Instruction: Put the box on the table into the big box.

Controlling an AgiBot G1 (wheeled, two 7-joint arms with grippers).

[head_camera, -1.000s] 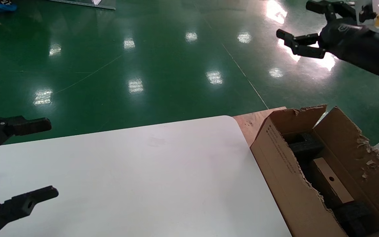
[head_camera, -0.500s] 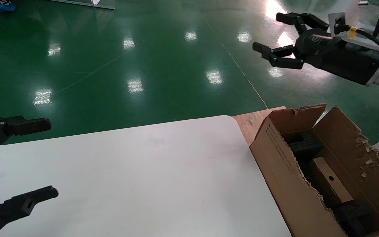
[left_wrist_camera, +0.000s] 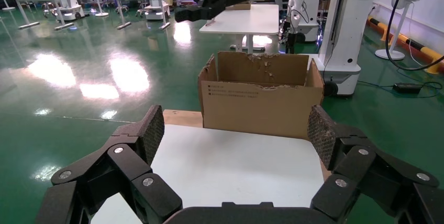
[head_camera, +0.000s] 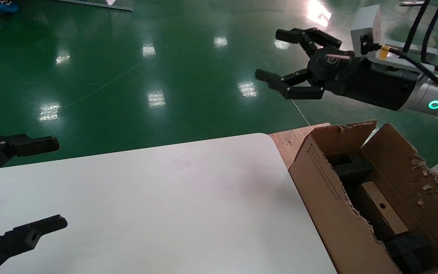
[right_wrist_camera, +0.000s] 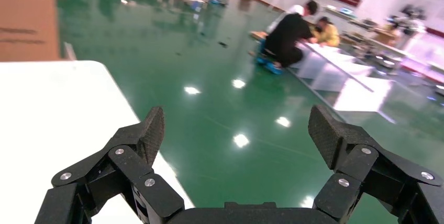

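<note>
The small brown box point(head_camera: 381, 212) with one round hole lies inside the big box point(head_camera: 329, 198), between black foam blocks point(head_camera: 352, 167). The big box stands just off the right edge of the white table point(head_camera: 165, 205). It also shows in the left wrist view point(left_wrist_camera: 260, 98), where the small box is hidden. My right gripper point(head_camera: 272, 56) is open and empty, in the air beyond the table's far right corner. It also shows in its own view point(right_wrist_camera: 235, 130). My left gripper point(head_camera: 55, 182) is open and empty over the table's left side, and shows in its own view point(left_wrist_camera: 236, 130).
A brown wooden board point(head_camera: 291, 139) lies under the big box and sticks out at the table's far right corner. A green glossy floor point(head_camera: 165, 68) lies beyond the table. Other tables and people point(right_wrist_camera: 293, 35) are far off.
My right gripper has moved left and down from the top right, nearer the table's far corner, staying open. The left gripper and the boxes have not moved.
</note>
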